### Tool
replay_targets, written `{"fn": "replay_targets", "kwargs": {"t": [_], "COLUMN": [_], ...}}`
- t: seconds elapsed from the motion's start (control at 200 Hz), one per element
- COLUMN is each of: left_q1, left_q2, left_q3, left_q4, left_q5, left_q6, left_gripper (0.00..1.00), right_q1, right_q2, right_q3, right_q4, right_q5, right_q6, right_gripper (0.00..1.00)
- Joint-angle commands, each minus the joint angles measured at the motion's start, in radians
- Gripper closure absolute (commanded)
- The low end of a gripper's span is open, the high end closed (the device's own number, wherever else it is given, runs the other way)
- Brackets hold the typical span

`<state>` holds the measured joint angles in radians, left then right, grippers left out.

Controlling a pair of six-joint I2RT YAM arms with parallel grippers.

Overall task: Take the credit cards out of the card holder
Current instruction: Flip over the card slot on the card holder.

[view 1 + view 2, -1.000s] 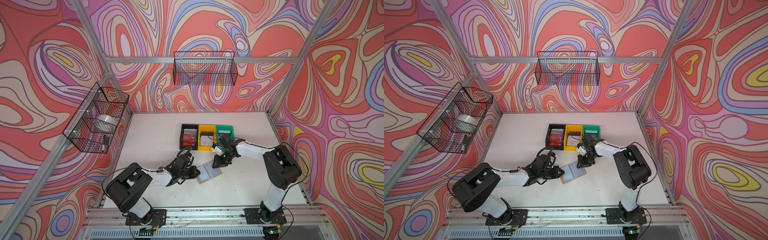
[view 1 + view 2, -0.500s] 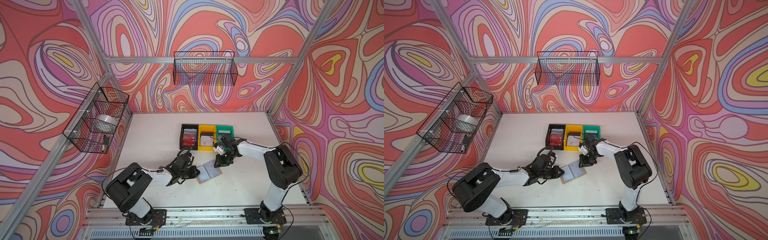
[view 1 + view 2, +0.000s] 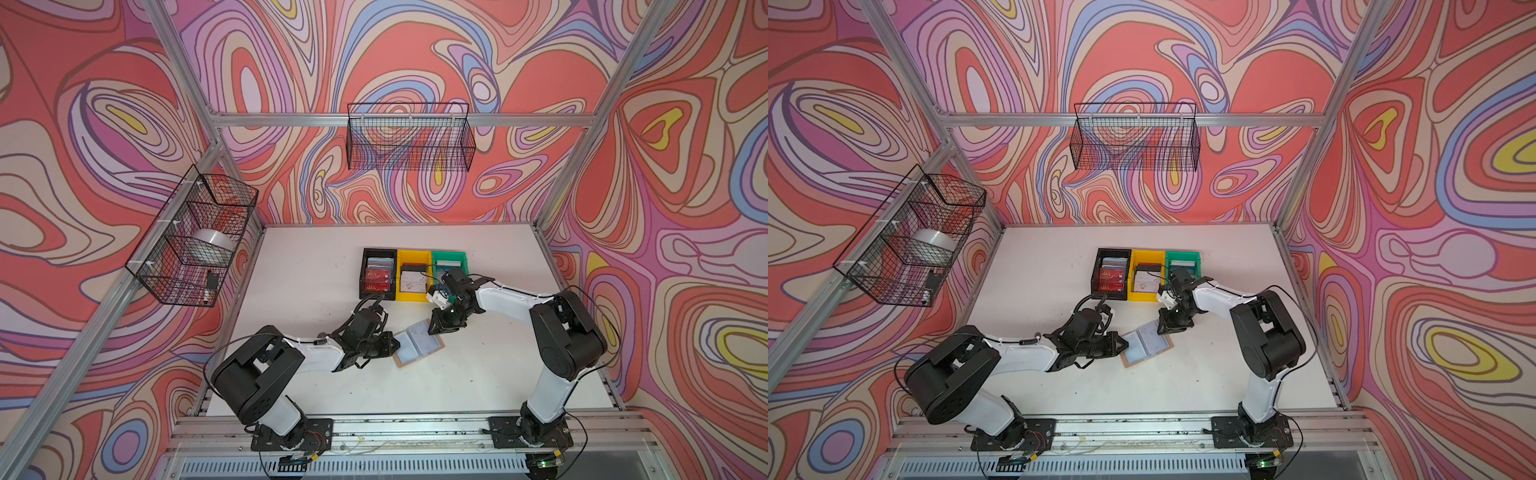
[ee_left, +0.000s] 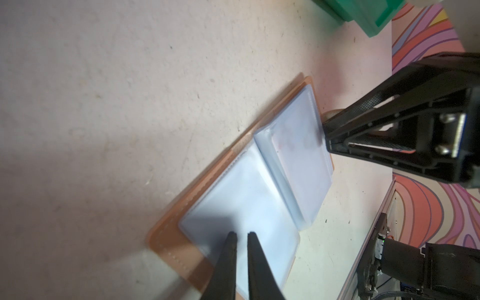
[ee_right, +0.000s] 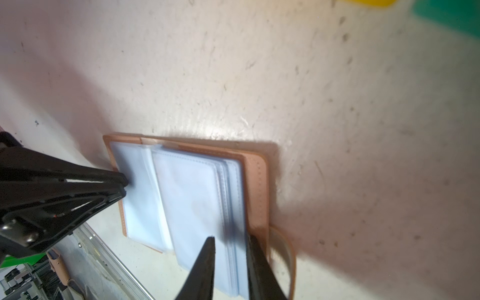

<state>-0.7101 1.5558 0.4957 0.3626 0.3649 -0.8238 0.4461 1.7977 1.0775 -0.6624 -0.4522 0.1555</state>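
Swirled red, pink and lilac walls close in a white table (image 3: pixel 311 291), scuffed and speckled. One wire basket (image 3: pixel 409 162) hangs on the back wall and a second basket (image 3: pixel 187 249) on the left wall. Both arms stretch from the near rail to mid-table.

Toward the back wall a black bin (image 3: pixel 362 274), a yellow bin (image 3: pixel 413 252) and a green bin (image 3: pixel 449 253) stand side by side, touching. Red cards (image 3: pixel 378 280) lie in the black one and a white card (image 3: pixel 413 283) in the yellow.

The tan card holder (image 3: pixel 417 343) lies open and flat between the two claws, near the bins. Its spread runs slantwise from near left to far right, clear bluish sleeves facing up.

The left claw (image 4: pixel 241 235) rests its tips on the left-hand sleeve, fingers almost together with a slim gap, gripping nothing. The right claw (image 5: pixel 231 240) stands at the opposite outer edge, fingers apart astride the stacked sleeve edges, beside the snap tab (image 5: pixel 285 249). Whether any sleeve holds a card cannot be told.
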Motion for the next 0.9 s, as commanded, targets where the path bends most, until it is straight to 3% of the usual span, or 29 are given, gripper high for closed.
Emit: {"fn": "replay_targets", "kwargs": {"t": [0.0,0.15,0.341,0.896], "left_q1": [-0.005,-0.005,-0.005,-0.005], "left_q2": [0.006,0.007,0.013,0.010], "left_q3": [0.005,0.006,0.003,-0.003], "left_q4": [-0.057,-0.055,-0.047,-0.048], "left_q5": [-0.023,-0.024,-0.021,-0.030], "left_q6": [-0.003,-0.003,-0.006,-0.010], "left_gripper": [0.86,0.86,0.86,0.87], "right_q1": [-0.001,-0.001,0.000,0.005], "right_q2": [-0.077,-0.109,-0.066,0.023], "right_q3": [-0.016,-0.011,-0.026,-0.051], "right_q4": [0.009,0.011,0.041,0.068], "right_q5": [0.126,0.079,-0.079,-0.088], "right_q6": [0.015,0.004,-0.007,0.000], "right_gripper": [0.76,0.76,0.76,0.77]}}
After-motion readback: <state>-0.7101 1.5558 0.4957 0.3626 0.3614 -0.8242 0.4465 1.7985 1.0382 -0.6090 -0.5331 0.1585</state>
